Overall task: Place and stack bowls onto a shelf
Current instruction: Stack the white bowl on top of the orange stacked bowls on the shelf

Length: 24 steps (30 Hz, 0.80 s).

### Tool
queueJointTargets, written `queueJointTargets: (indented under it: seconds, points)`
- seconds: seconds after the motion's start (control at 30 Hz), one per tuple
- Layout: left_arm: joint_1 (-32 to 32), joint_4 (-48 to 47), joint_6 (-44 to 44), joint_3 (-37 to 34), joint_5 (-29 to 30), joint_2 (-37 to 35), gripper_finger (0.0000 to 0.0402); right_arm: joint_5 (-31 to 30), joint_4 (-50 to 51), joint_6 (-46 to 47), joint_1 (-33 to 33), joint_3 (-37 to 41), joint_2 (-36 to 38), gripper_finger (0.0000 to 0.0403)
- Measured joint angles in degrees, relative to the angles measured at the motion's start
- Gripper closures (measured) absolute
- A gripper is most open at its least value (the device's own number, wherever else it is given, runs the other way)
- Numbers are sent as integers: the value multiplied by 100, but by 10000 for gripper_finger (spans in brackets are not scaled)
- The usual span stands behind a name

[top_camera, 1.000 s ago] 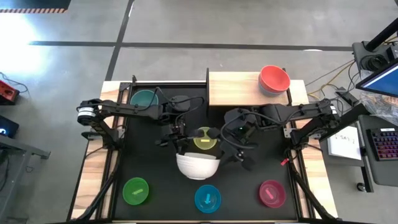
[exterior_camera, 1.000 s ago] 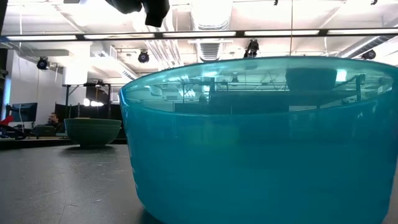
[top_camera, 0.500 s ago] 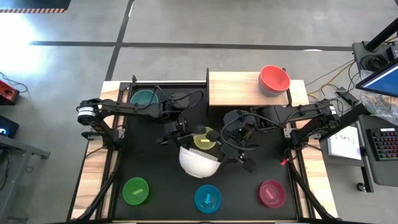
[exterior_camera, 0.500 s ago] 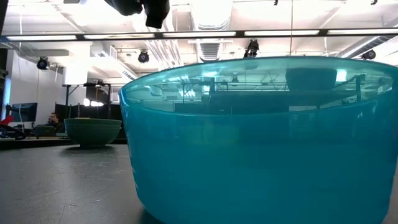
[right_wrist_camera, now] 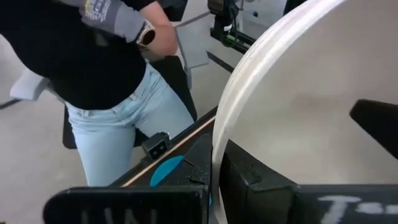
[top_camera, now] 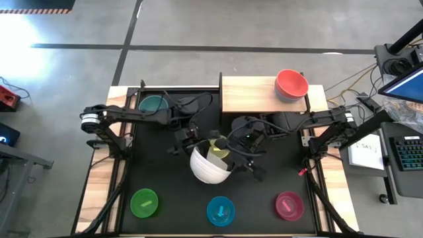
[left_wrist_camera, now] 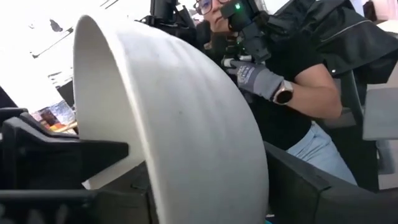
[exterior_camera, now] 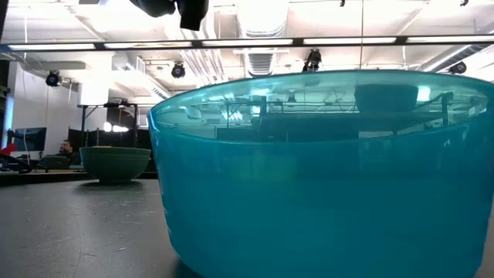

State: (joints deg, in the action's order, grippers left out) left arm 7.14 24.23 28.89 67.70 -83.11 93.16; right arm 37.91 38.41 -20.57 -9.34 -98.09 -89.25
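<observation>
The white bowl [top_camera: 210, 166] is held above the middle of the black bench [top_camera: 158, 178], tipped well over on its side — its round underside shows from above and its mouth faces the shelf side, with the yellow bowl [top_camera: 219, 151] peeking out just behind its rim. Both claws grip it by the rim: the left claw [top_camera: 192, 142] on the bowl's left edge, the right claw [top_camera: 232, 153] on its right edge, each closed down on the thin wall. In the left wrist view one dark finger [left_wrist_camera: 68, 151] lies inside the tilted white bowl [left_wrist_camera: 180, 118]; in the right wrist view the rim passes between that arm's fingers.

The red bowl [top_camera: 291, 84] sits on the right end of the wooden shelf [top_camera: 248, 94], seemingly nested on a paler bowl. The teal bowl [top_camera: 153, 105] rests at the bench's far left corner. The green bowl [top_camera: 144, 202], cyan bowl [top_camera: 220, 211] and magenta bowl [top_camera: 289, 205] stand in a row along the near edge — well apart.

A person [right_wrist_camera: 112, 68] stands at the near side of the bench.
</observation>
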Motion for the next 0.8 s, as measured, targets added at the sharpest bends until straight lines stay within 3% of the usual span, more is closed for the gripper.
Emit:
queueJointTargets:
  seconds: [0.47, 0.53, 0.8]
  points:
    - [721, -17, -1535, 0, -167, -149, 205, 723, 74, 730, -15, 12, 107, 395]
    - [819, -20, -1784, 0, -175, -149, 205, 544, 206, 969, -11, 10, 124, 395]
    - [1107, -22, -2628, 0, -186, -150, 205, -1132, 1498, 1936, 147, 12, 453, 395]
